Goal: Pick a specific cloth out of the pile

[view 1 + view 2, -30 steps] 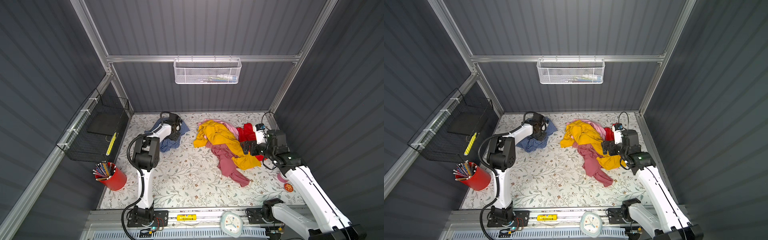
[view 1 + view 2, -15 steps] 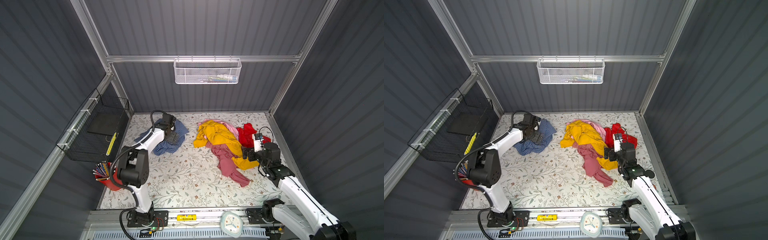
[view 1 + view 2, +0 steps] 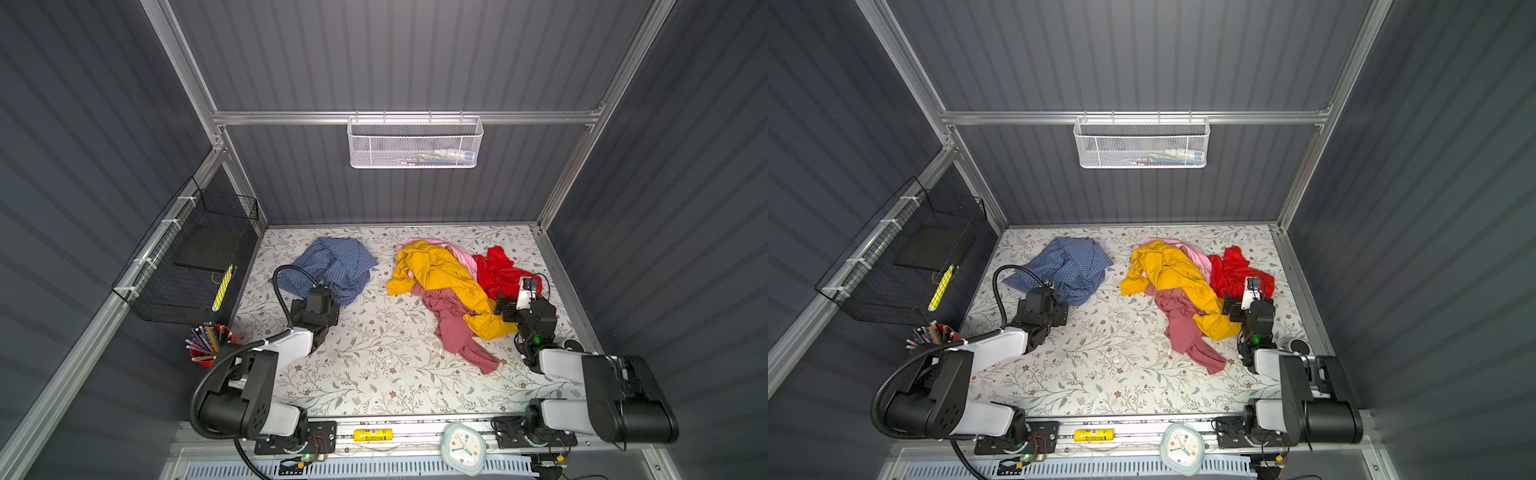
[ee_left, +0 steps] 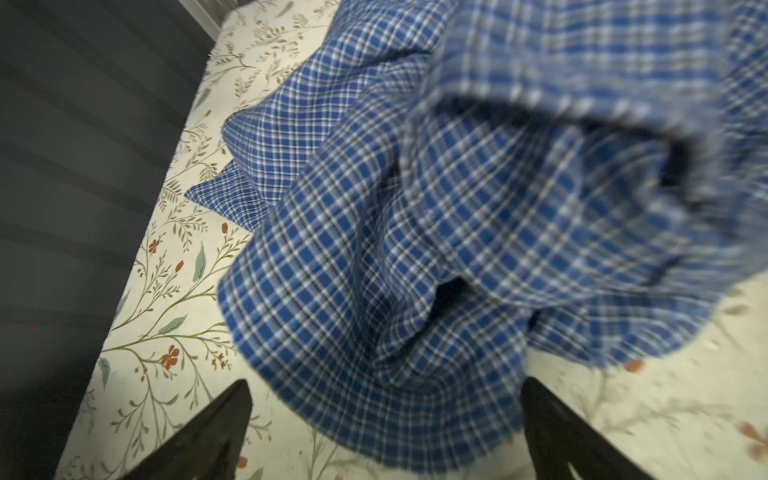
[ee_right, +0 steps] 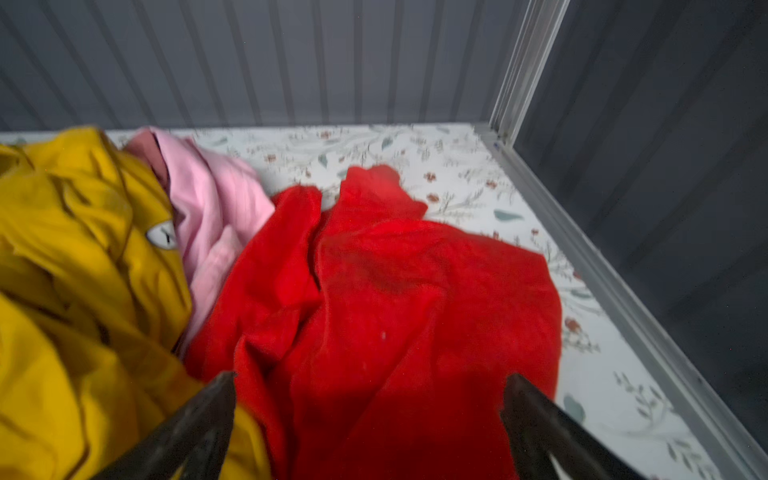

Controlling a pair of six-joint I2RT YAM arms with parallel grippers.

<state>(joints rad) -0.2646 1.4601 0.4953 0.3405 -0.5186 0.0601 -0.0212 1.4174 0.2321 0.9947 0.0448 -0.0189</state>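
Lying clear of the yellow-red-pink garment heap (image 3: 449,282), the blue-and-white checked shirt (image 3: 332,266) seems delivered; left gripper (image 4: 384,384) and right gripper (image 5: 370,376) gape empty.

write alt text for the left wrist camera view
A crumpled blue-and-white checked shirt lies on a floral table cover, filling most of the frame. The left gripper is open, its dark fingers either side of the shirt's near edge, gripping nothing.

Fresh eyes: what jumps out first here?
The blue checked shirt lies alone, back left on the floral table, apart from the bright pile of yellow, red and pink garments to its right. The left gripper stands open at the shirt's edge, the right gripper open at the pile.
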